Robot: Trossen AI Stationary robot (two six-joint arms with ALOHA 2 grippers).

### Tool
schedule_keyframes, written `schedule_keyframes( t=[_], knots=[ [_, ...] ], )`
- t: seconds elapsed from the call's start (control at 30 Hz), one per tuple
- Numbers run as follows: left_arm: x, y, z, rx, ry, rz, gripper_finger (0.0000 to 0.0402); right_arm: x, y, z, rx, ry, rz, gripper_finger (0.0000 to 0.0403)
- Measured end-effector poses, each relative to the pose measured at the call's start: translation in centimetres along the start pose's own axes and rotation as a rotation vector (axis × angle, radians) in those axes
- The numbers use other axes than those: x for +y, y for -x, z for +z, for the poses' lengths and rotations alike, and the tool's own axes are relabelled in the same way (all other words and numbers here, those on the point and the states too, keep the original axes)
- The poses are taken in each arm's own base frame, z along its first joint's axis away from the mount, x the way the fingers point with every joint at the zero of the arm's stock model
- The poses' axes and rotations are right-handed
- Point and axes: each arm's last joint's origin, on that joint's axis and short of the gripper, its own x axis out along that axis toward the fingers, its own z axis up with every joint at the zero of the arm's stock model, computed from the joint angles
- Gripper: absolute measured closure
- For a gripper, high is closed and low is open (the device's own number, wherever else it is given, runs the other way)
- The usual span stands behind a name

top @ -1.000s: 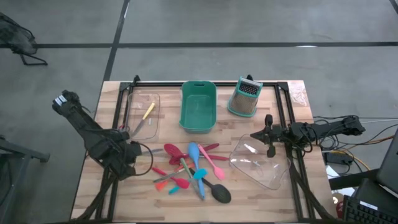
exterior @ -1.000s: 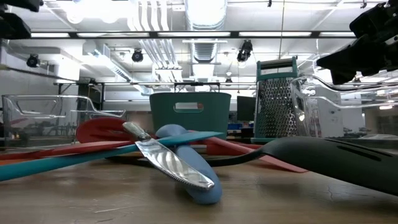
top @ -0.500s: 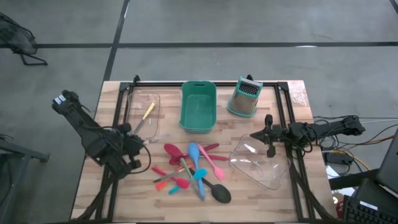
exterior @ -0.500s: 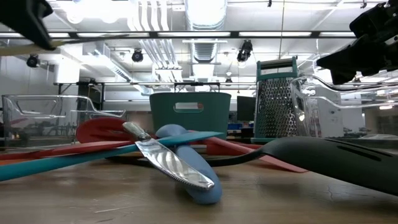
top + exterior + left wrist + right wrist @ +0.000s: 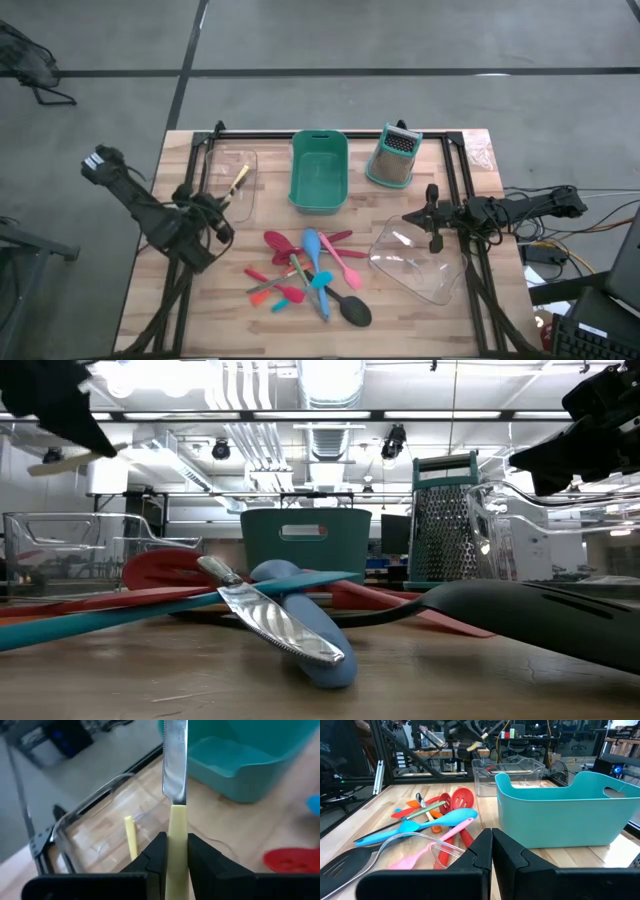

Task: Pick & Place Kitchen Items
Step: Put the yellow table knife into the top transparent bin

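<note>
Utensils [image 5: 310, 272] lie piled at table [image 5: 420, 325] centre-front: approx. a dozen, incl. 1 black-headed spoon [image 5: 356, 311], 2 red spatulas, 1 pink spoon [image 5: 342, 262], 2–3 blue pieces, a few thin orange/red tools; exact count unclear where they overlap. Low view shows 1 silver knife [image 5: 285, 625] nearest, lying across the heap. Right of pile, 1 clear container [image 5: 420, 262] sits tilted, right gripper [image 5: 432, 222] at its rim w/ fingers closed; nothing seen between them. Left gripper [image 5: 222, 203] hangs above table's left side, fingers clamped on 1 yellow-handled knife [image 5: 175, 800], blade pointing ahead. Just beyond, 1 clear tray [image 5: 232, 186] holds 1 yellow tool [image 5: 240, 178]. Farther back: 1 teal bin [image 5: 319, 171], then 1 box grater [image 5: 393, 156] to its right, both apart from pile.
</note>
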Motion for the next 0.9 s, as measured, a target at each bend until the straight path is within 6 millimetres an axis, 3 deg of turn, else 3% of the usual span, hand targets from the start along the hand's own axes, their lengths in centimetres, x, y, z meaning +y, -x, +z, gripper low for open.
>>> schedule_keyframes(
  t=[0.5, 0.9],
  knots=[
    [1.1, -5.2, -1.7, 0.075, 0.148, 0.273, 0.0332, 0.0, 0.0, 0.0, 0.0, 0.0, 0.0, 0.0394],
    [0.4, -8.1, -1.2, 0.207, 0.12, 0.248, 0.033, 0.0, 0.0, 0.0, 0.0, 0.0, 0.0, 0.0394]
  ],
)
